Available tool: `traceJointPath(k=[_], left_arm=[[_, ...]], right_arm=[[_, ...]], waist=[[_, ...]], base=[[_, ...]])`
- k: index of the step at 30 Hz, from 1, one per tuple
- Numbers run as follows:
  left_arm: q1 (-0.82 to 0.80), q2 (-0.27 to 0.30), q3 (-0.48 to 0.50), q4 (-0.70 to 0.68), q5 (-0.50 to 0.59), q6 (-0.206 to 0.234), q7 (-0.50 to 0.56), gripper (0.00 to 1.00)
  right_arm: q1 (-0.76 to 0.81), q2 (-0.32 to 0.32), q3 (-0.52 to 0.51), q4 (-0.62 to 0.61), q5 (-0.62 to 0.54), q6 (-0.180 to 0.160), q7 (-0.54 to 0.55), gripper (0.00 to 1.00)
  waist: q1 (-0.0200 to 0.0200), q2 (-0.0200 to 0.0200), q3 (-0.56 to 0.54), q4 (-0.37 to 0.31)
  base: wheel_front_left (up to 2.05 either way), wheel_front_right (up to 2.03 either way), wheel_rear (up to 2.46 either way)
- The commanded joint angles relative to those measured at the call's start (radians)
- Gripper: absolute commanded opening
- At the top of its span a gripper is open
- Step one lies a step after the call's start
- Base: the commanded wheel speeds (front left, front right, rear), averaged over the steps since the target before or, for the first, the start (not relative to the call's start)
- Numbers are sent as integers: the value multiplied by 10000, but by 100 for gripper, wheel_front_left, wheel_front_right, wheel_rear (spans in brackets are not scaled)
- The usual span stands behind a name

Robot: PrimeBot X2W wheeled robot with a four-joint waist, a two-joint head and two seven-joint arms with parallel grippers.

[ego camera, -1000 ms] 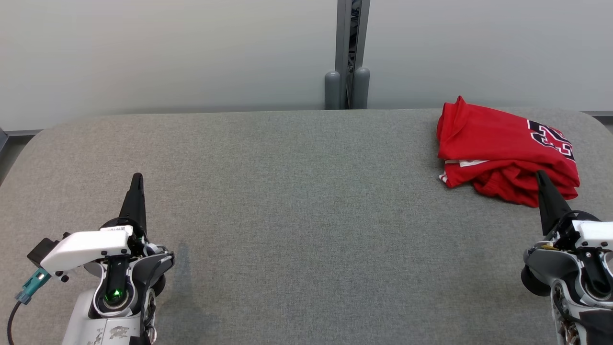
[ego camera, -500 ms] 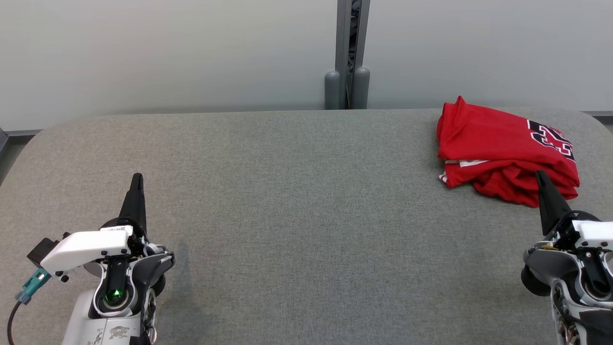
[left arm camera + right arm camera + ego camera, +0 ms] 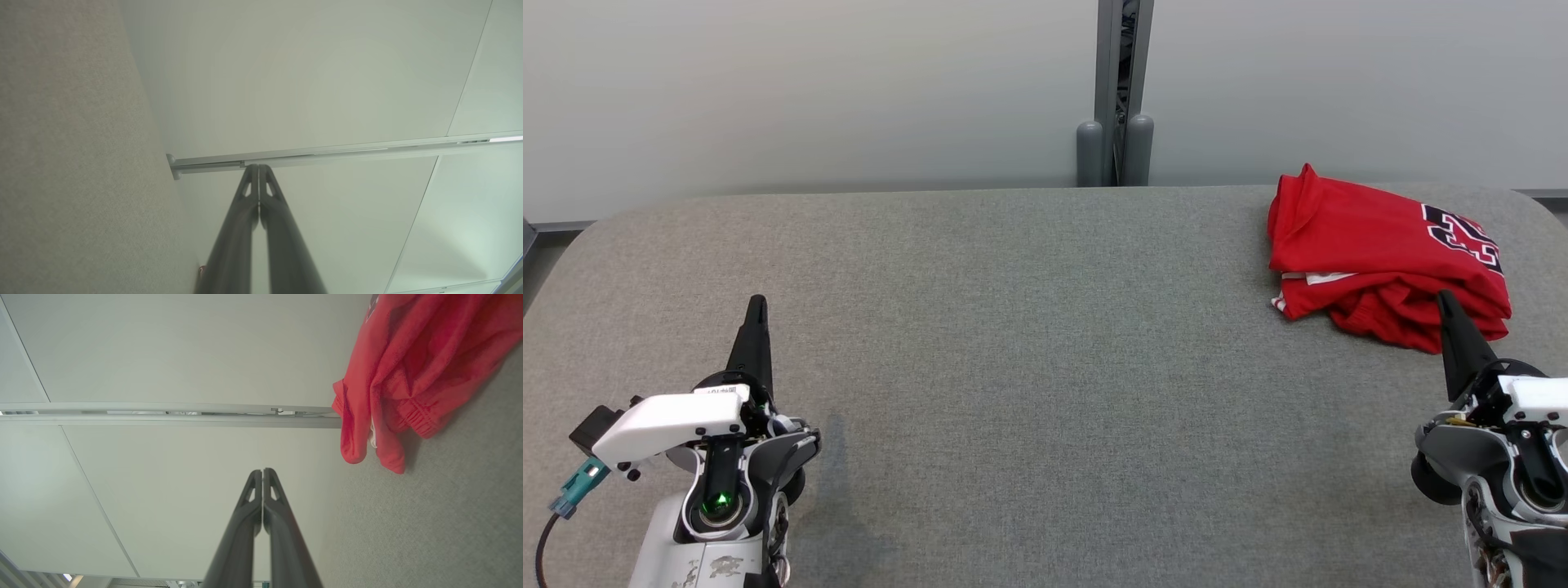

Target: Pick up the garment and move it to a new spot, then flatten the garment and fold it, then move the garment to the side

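Observation:
A red garment [image 3: 1380, 253] with a dark and white print lies folded in a loose bundle at the far right of the grey padded table [image 3: 1029, 327]. It appears again at the upper right of the right wrist view, garment [image 3: 408, 363]. My right gripper [image 3: 1445, 298] is shut and empty at the lower right, its tip just in front of the garment's near edge; its fingers press together, right gripper [image 3: 262, 470]. At the lower left my left gripper [image 3: 757, 300] is shut and holds nothing, far from the garment, left gripper [image 3: 258, 165].
A pale wall [image 3: 809, 90] runs behind the table, with a grey vertical post [image 3: 1123, 90] at its middle. The table's far corners are rounded.

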Motion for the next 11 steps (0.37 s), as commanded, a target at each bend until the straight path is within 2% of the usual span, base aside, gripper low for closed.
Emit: traceJointPath(k=[1,11], left_arm=[[-136,59,3,-3,-14,-38,9,0],[-135,59,4,-3,-12,-38,9,0]], right_arm=[[-57,-47,3,2,54,4,70,0],[-57,-48,3,1,54,4,70,0]], waist=[[0,-1,0,0],[0,-1,0,0]], base=[[0,0,0],[0,0,0]])
